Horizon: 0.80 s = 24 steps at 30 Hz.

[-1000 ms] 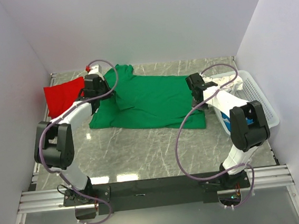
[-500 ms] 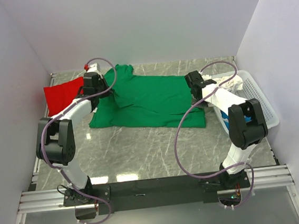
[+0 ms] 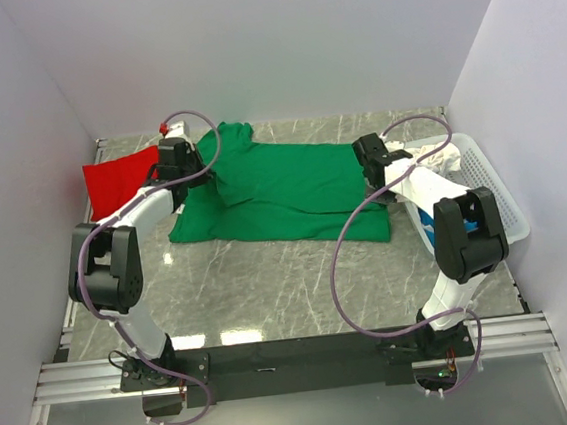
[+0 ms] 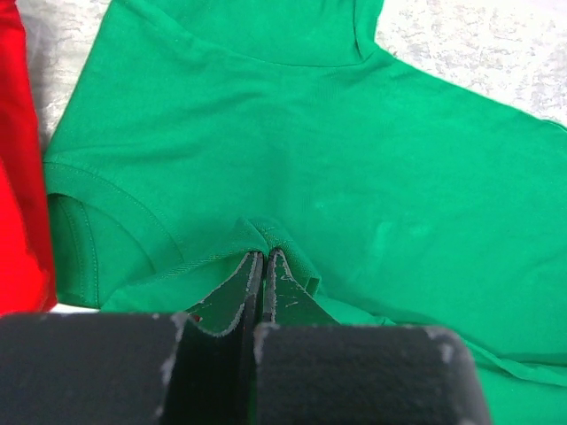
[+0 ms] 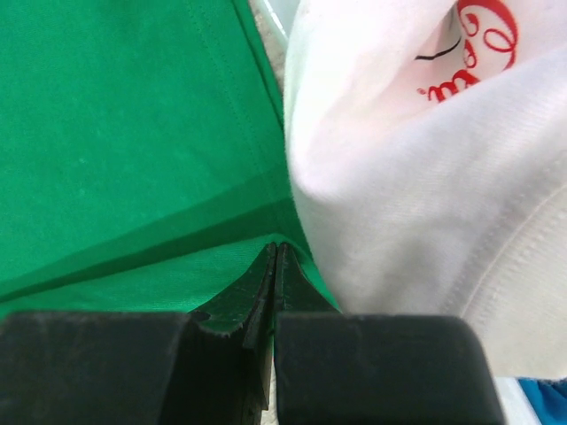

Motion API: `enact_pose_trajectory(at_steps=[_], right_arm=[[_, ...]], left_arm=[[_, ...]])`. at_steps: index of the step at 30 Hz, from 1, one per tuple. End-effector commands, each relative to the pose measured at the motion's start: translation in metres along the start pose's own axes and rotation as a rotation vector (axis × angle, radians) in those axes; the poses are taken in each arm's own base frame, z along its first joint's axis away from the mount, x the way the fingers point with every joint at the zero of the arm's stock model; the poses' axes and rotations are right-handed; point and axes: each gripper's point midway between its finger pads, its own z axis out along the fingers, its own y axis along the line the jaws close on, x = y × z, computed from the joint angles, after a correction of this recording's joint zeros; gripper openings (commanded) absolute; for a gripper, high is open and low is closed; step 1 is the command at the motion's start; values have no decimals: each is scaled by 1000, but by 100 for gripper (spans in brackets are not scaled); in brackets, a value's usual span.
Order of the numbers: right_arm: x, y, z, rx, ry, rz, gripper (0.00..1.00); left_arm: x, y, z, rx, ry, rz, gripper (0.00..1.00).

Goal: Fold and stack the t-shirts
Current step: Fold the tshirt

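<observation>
The green t-shirt (image 3: 281, 188) lies spread across the middle of the table, partly folded. My left gripper (image 3: 198, 177) is shut on a pinch of its left edge near the sleeve; the wrist view shows the pinch (image 4: 262, 255) and the green cloth (image 4: 337, 150). My right gripper (image 3: 372, 172) is shut on the green shirt's right edge, with the pinch seen in the wrist view (image 5: 276, 248) beside the green cloth (image 5: 124, 133). A red t-shirt (image 3: 118, 182) lies folded at the far left and shows in the left wrist view (image 4: 19, 186). A white t-shirt with red print (image 5: 416, 159) hangs out of the basket against my right gripper.
A white plastic lattice basket (image 3: 486, 178) stands at the right with white and blue cloth (image 3: 428, 227) in it. White walls close in the table on the left, back and right. Grey marble tabletop (image 3: 270, 284) lies between the shirt and the arm bases.
Both grippers have shifted slightly toward the back of the table with the green shirt's edges held; the shirt has pulled a little flatter.
</observation>
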Motion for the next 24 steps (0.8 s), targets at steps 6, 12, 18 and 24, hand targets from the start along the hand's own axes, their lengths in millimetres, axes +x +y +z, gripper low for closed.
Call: enact_pose_trajectory(at_steps=[6,12,18,24], right_arm=[[-19,-4,-1,24,-40,31,0],[-24,2,-6,-15,-44,39,5],[-27,18,-28,-177,-73,16,43],[-22,19,-49,-280,-107,-1,65]], left_arm=[[-39,-6,-6,5,-101,5,1],[-49,-13,-5,26,-109,-10,50],[-77,-26,-33,63,-189,-36,99],[-52,-13,-68,38,-180,-62,99]])
